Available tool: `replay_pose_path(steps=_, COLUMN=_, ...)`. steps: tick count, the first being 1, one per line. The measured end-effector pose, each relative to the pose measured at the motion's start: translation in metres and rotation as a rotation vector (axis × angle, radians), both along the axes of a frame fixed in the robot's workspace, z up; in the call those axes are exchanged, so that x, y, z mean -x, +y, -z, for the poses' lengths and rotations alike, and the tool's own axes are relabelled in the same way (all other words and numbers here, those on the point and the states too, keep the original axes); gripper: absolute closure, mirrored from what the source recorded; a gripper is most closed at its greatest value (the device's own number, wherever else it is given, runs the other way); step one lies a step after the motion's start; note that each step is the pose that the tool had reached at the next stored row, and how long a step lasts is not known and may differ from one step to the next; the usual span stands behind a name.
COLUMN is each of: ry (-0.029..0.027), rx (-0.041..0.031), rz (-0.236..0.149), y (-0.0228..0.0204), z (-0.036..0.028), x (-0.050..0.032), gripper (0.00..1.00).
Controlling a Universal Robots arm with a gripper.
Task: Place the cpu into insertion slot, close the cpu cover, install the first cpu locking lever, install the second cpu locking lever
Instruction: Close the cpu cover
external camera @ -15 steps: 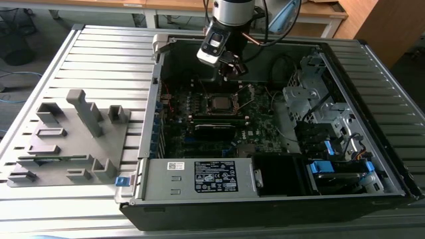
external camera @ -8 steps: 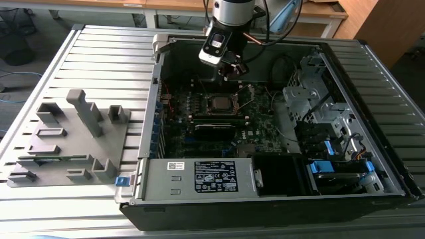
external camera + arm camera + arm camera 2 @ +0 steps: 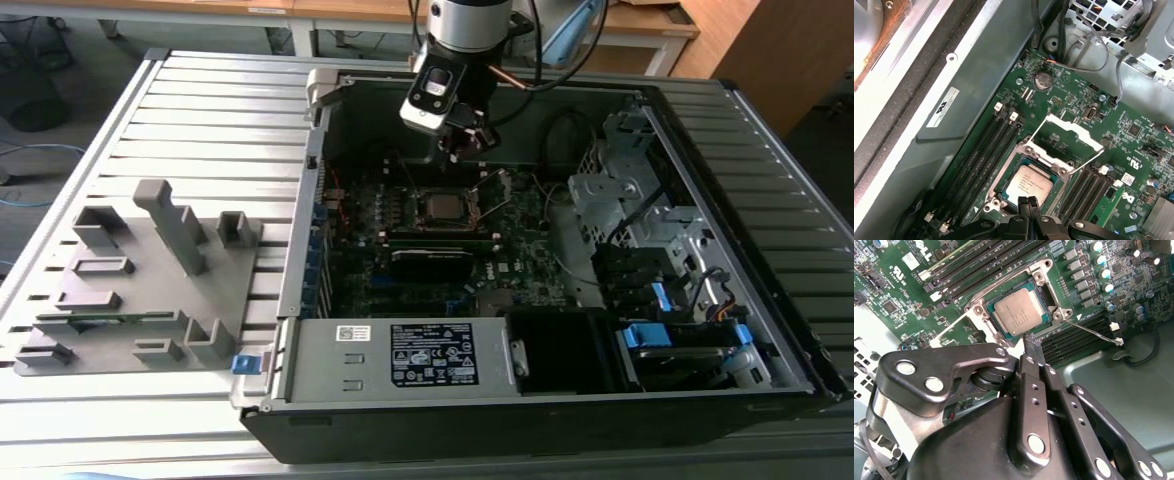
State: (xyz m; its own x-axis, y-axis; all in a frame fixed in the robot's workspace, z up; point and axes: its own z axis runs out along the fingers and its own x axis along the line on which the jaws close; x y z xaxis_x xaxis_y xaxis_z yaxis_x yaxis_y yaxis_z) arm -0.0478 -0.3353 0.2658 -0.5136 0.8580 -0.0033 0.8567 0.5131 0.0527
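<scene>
The cpu [image 3: 1016, 311] [image 3: 1028, 186] [image 3: 438, 207] lies flat in the insertion slot [image 3: 1050, 299] [image 3: 1004, 175] on the green motherboard, silver top up. The cpu cover [image 3: 1066, 121] is swung open and leans back from the slot, with the board showing through its window. Two thin wire locking levers [image 3: 1094, 332] [image 3: 1030, 136] stick out unlatched on either side of the slot. My gripper [image 3: 1031, 346] [image 3: 1026, 201] [image 3: 461, 150] hovers just over one edge of the cpu. It is shut, fingers pressed together with nothing between them.
Long black memory slots [image 3: 986, 150] [image 3: 979, 265] run beside the socket. The open computer case [image 3: 315, 100] walls in the board, with drive cages [image 3: 627, 190] and cables on the exterior view's right. A grey fixture tray [image 3: 134, 280] lies outside the case on the left.
</scene>
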Motion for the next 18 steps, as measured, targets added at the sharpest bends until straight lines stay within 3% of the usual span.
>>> replay_pose_path(steps=18, ry=0.0, rx=0.0, rz=-0.019, y=0.0, z=0.0, x=0.0, gripper=0.89)
